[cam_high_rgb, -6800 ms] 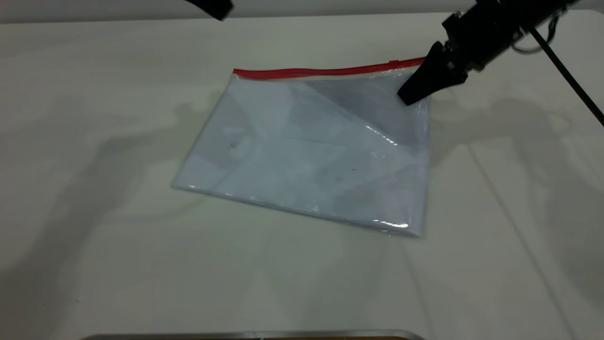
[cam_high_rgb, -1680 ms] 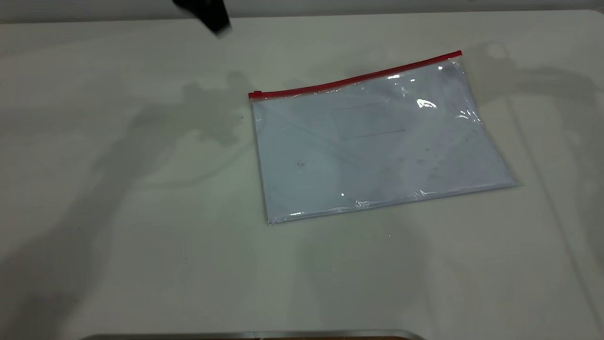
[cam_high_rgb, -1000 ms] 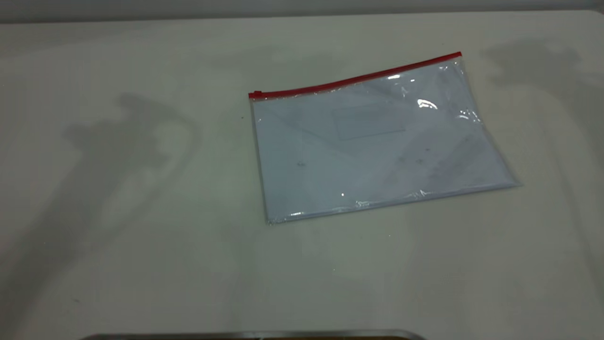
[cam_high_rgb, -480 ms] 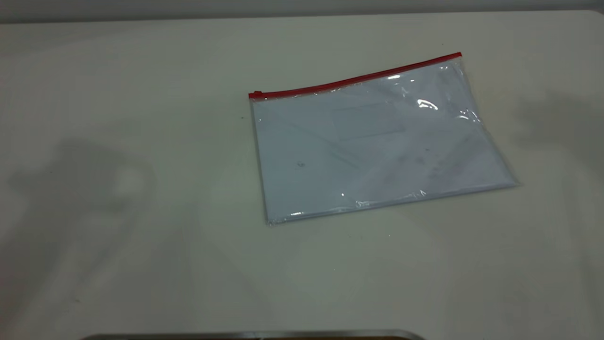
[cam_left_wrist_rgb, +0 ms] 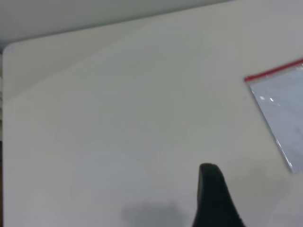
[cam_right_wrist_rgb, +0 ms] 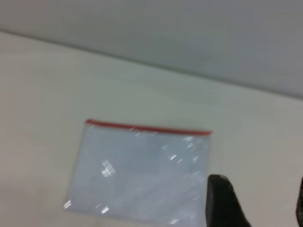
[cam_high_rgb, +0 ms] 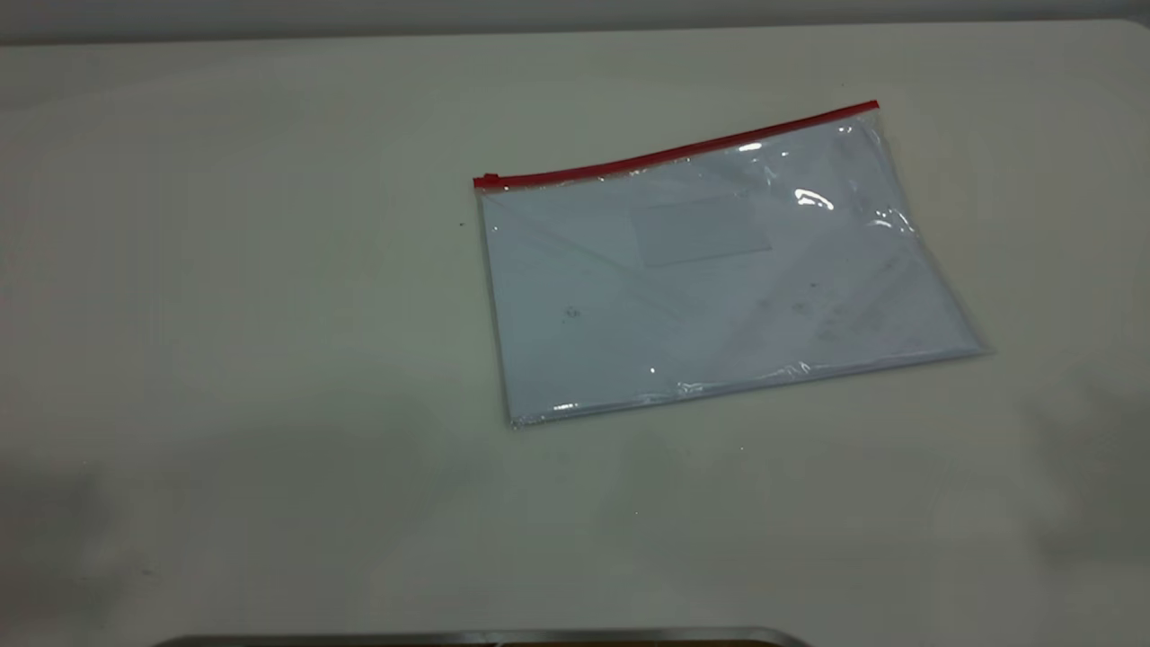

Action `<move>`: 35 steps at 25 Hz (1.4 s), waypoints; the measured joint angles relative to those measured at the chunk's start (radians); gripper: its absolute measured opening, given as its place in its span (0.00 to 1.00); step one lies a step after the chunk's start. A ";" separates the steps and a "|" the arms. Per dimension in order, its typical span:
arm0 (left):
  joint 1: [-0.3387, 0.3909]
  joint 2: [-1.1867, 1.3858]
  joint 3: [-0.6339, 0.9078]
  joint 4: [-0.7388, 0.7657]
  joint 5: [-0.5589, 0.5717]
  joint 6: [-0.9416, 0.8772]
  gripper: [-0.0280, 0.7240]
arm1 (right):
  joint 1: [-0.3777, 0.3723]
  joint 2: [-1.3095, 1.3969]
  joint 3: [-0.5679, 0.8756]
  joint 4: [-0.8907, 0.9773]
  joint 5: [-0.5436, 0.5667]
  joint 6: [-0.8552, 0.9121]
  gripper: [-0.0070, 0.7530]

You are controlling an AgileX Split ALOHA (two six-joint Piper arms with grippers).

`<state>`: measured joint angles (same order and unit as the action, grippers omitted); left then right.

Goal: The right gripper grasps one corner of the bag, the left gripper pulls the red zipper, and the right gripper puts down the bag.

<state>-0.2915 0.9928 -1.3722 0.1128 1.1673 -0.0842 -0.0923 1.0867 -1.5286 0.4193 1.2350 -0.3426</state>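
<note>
Bag [cam_high_rgb: 719,279] lying flat on the table [cam_high_rgb: 269,314], toward 2 o'clock from the centre of the exterior view, with no gripper touching it. Red zipper [cam_high_rgb: 674,153] along its 12 o'clock edge; slider tab [cam_high_rgb: 488,179] at the 9 o'clock end. Left gripper [cam_left_wrist_rgb: 215,198]: one black finger seen from its wrist, jaws open. Right gripper [cam_right_wrist_rgb: 258,201]: jaws wide apart, empty, raised high above the table, well away from the bag.
</note>
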 joint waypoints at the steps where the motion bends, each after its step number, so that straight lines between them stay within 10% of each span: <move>1: 0.000 -0.044 0.043 -0.009 0.000 0.000 0.72 | 0.000 -0.043 0.061 0.017 0.000 -0.009 0.55; 19: 0.000 -0.711 0.673 -0.077 0.000 0.000 0.72 | 0.000 -0.855 0.734 0.021 0.000 -0.096 0.55; 35: 0.000 -0.780 0.759 -0.057 0.000 0.048 0.72 | 0.000 -1.088 1.039 -0.178 -0.067 -0.057 0.55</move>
<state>-0.2915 0.2124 -0.6131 0.0556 1.1673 -0.0362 -0.0923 -0.0015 -0.4899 0.2411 1.1682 -0.3991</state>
